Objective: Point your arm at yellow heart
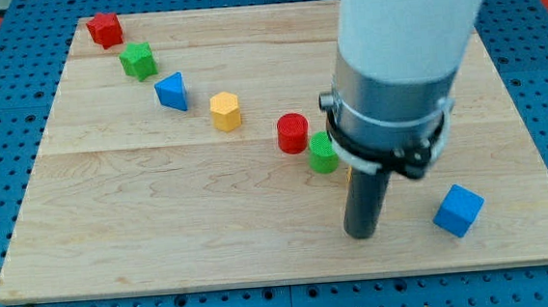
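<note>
On the wooden board [162, 210], toward the view's lower right, my tip [361, 234] rests on the surface; the rod is one solid piece with no jaws, so nothing about it parts, closes or clamps. I record a diagonal row of blocks running from the view's upper left down toward the centre: a red star-like block [105, 29], a green star-like block [138, 60], a blue triangular block [172, 91], a yellow hexagonal block [225, 110], a red cylinder [292, 132] and a green cylinder [322, 153], the last two touching or very nearly so. The green cylinder sits just up and left of my tip, partly behind the arm's grey collar [387, 116]. A blue cube [458, 209] lies apart, to the right of my tip. The yellow heart I cannot confirm: only a thin orange-yellow sliver [347, 174] shows at the rod's left edge, just above my tip, its shape hidden by the arm.
</note>
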{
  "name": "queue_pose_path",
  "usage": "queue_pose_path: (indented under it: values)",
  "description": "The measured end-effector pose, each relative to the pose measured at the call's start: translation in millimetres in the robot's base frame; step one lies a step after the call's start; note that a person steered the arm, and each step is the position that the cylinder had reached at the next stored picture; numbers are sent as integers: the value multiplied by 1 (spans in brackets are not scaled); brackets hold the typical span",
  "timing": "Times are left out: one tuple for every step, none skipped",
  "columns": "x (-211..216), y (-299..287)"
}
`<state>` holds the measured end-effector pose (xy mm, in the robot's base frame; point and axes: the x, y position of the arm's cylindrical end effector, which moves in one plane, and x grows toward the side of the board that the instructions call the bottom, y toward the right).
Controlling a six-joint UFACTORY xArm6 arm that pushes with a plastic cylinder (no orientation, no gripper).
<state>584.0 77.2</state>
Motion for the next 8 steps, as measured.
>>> queue_pose_path:
  values:
    - [29, -2]
    - [35, 7]
    - [35, 54]
    - [35, 133]
    - [34, 195]
    - [34, 211]
    - [34, 221]
    - [34, 231]
